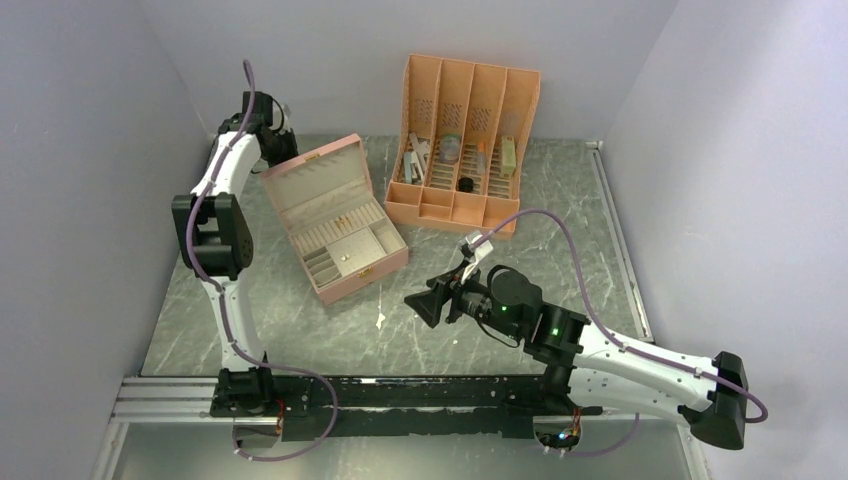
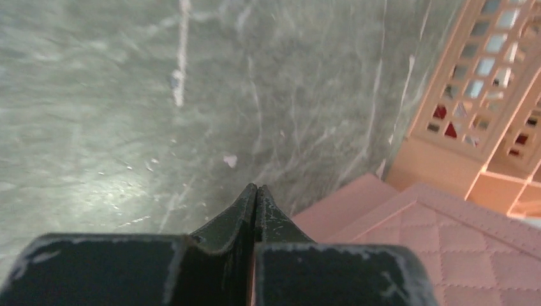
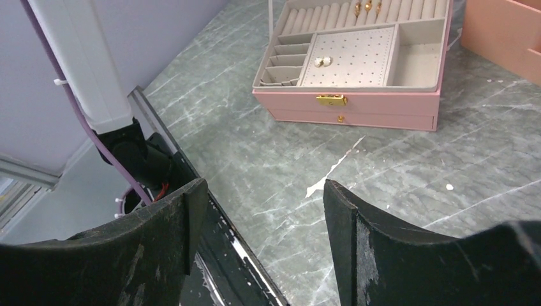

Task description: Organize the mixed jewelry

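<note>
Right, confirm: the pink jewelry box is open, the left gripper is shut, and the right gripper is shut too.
Wrong on one point: the right gripper is open, jaws apart and empty, as the right wrist view shows. The pink jewelry box is open and the left gripper is shut.

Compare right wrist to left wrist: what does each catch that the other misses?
Right wrist only: the inside of the open pink jewelry box, with gold pieces in its ring rolls, a small pair on the dotted panel, its gold clasp, and the open right gripper.
Left wrist only: the shut left gripper with nothing visible in it, the box's quilted lid from outside, and the lattice wall of the orange organizer.
Shared: the grey marbled table, the box, part of the organizer.
</note>
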